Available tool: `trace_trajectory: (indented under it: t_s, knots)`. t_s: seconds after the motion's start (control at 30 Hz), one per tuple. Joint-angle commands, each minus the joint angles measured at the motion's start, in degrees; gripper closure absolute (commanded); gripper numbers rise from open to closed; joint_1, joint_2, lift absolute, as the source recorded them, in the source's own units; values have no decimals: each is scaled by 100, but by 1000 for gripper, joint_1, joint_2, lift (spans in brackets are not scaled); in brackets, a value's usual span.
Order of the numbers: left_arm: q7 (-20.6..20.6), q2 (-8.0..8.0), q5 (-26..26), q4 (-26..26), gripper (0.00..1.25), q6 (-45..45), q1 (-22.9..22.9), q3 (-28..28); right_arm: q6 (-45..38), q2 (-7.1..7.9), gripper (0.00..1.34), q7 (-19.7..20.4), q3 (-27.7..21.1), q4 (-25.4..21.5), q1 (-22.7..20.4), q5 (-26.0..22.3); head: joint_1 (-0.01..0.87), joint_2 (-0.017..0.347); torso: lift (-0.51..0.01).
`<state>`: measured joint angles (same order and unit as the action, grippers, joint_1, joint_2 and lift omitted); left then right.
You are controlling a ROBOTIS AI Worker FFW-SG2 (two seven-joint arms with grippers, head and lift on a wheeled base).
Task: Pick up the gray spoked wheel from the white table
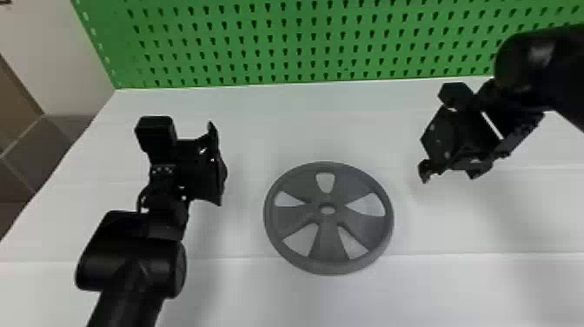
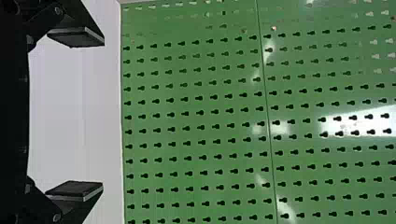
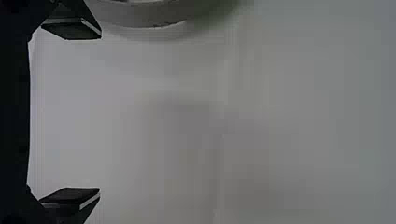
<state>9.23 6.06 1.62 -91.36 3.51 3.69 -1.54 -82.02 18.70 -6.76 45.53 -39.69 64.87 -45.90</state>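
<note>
Head view: wheel [image 1: 326, 248] is seen flat on table [image 1: 243, 295], untouched. Right gripper [image 3: 100, 113], to its right, is spread wide, nothing held. In the right wrist view the rim [image 3: 149, 16] is off to one side; if lowered unaligned, air might be pinched or the wheel shoved left. Left gripper [image 2: 102, 113], left of the wheel, is likewise wide and empty, aimed at pegboard [image 2: 196, 112]; unless pitched down, the rim would probably be missed. By a one-sided pinch, the wheel might be tipped.

Wheel [image 1: 326, 248] on the table [image 1: 243, 291], pegboard [image 1: 290, 42] behind at its far edge.
</note>
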Motion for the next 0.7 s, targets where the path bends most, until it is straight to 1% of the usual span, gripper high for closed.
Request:
trace_trajectory:
  t_s: [0.0,0.07,0.17,0.27,0.43,0.67]
  knots:
    - [0,27,-3,-31,186,1,0,4,354,63,110,-546,712,13,70,-139,779,118,-87]
    - [18,27,-3,-31,186,1,0,-5,275,37,110,-563,791,31,96,-165,779,118,-87]
    - [26,27,-3,-31,186,1,9,-22,64,-60,110,-563,782,49,140,116,779,118,-87]
    - [35,35,-3,-31,186,1,18,-31,11,-95,110,-563,747,119,158,125,779,118,-87]
    - [44,35,5,-31,186,1,9,-40,20,-95,110,-563,712,224,158,151,779,118,-87]
    - [44,44,23,-31,186,9,18,-40,73,-95,110,-554,413,427,140,213,779,118,-87]
